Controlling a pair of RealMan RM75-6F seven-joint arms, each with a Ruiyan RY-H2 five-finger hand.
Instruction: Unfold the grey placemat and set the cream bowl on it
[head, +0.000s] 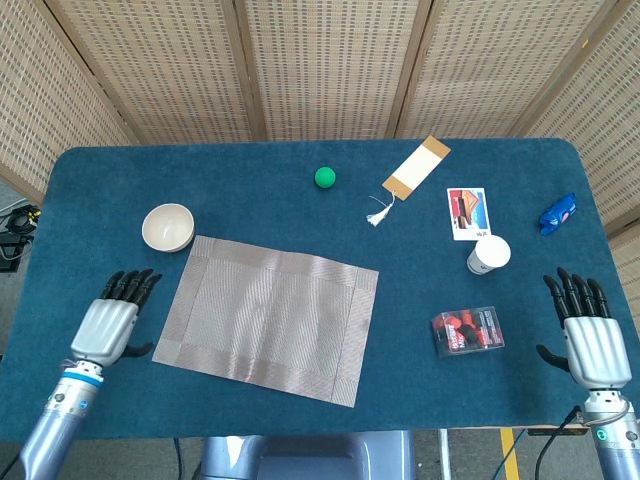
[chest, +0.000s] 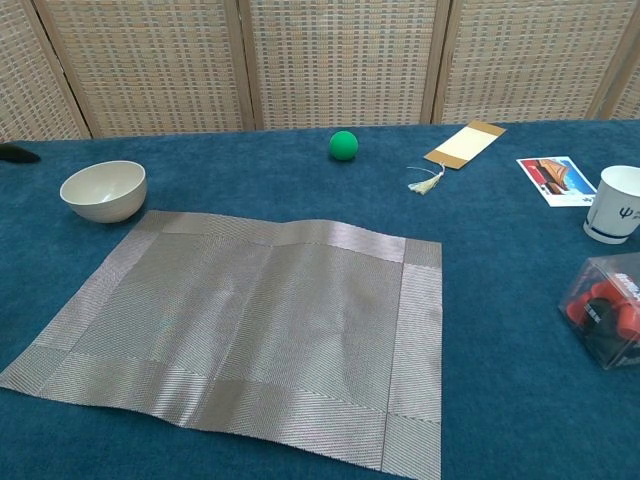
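Note:
The grey placemat (head: 265, 317) (chest: 240, 340) lies unfolded and flat on the blue table, slightly skewed. The cream bowl (head: 168, 227) (chest: 103, 190) stands upright just beyond the mat's far left corner, off the mat. My left hand (head: 105, 325) hovers at the mat's left edge, fingers apart and holding nothing; in the chest view only a dark fingertip (chest: 15, 153) shows at the left border. My right hand (head: 588, 338) stays at the table's right front, fingers spread and empty; the chest view does not show it.
A green ball (head: 325, 177) and a tasselled bookmark (head: 415, 166) lie at the back. A photo card (head: 468, 213), a white paper cup (head: 488, 254), a clear box of red items (head: 466, 331) and a blue wrapper (head: 558, 212) sit on the right side.

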